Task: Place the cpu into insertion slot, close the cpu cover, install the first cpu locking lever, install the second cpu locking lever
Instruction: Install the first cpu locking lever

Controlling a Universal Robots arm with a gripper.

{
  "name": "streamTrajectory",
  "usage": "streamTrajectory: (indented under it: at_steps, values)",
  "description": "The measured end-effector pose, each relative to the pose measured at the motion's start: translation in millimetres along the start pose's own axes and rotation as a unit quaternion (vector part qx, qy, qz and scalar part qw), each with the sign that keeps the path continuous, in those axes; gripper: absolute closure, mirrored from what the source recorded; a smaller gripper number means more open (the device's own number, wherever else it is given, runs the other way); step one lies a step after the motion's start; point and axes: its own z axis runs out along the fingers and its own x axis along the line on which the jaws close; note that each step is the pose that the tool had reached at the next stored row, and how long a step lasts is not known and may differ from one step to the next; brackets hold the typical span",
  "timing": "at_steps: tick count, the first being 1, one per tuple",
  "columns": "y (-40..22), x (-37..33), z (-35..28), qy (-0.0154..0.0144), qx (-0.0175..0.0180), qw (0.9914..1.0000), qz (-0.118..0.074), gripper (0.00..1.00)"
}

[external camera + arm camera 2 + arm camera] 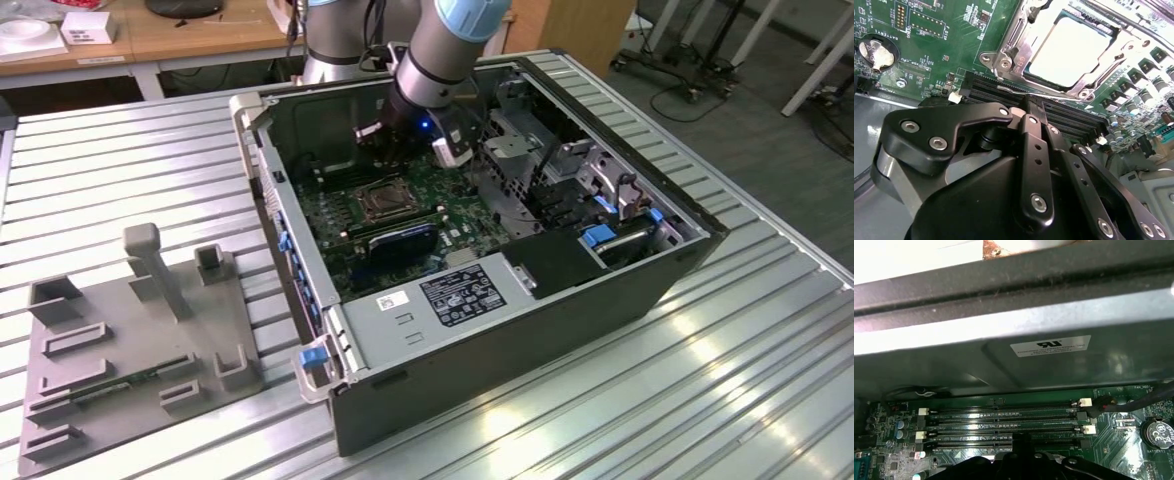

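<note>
A ribbed metal counter point(721, 390) carries an open computer case point(534, 335) and, to the exterior view's left, a grey holder plate point(127, 375).

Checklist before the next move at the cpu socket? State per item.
1. The cpu seated in the insertion slot: ok, its top shows through the cover window.
2. The cpu cover down flat: ok, as far as the second wrist view shows.
3. Both locking levers latched: cannot tell.
4. The gripper clear of the socket: ok, it hangs over the memory slots beside it.
</note>
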Motion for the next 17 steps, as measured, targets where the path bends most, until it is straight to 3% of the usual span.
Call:
streamTrajectory:
  at_steps: [17]
  values:
    - [-1.2, -0.9, 4.0, -0.0002, -0.0002, 1.0, 0.001, 0.89]
